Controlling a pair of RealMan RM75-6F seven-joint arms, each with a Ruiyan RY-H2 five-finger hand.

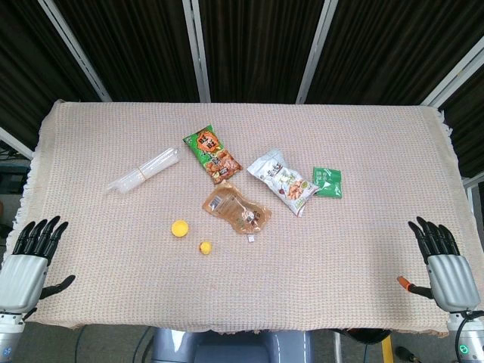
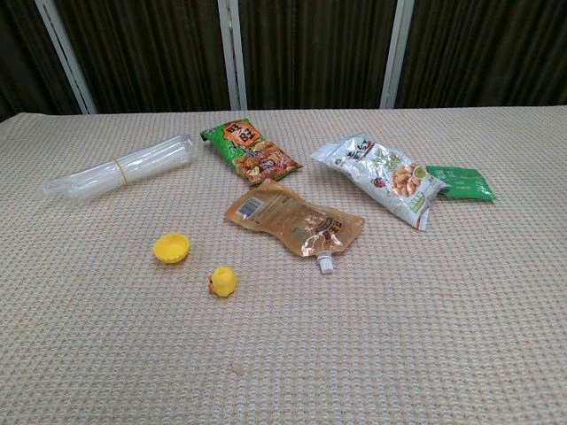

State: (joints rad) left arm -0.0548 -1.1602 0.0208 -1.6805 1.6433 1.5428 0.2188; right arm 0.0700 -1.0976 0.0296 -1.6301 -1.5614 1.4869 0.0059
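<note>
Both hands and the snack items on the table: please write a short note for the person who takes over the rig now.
Left hand: open, flat at the near left table edge, holding nothing.
Right hand: open, at the near right edge, holding nothing.
Nearest the left hand: bundle of clear tubes.
Mid-table: brown spout pouch, green-orange snack bag, white snack bag, green packet, yellow cap and small yellow duck toy.
Done: nothing grasped.
Left: every item lies untouched.

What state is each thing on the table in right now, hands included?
Left hand: open, holds nothing.
Right hand: open, holds nothing.
Brown spout pouch: flat, spout toward the near edge.
Green-orange snack bag: flat, sealed.
White snack bag: flat, overlapping the green packet.
Clear cup stack: on its side.
Yellow cap: hollow up.
</note>
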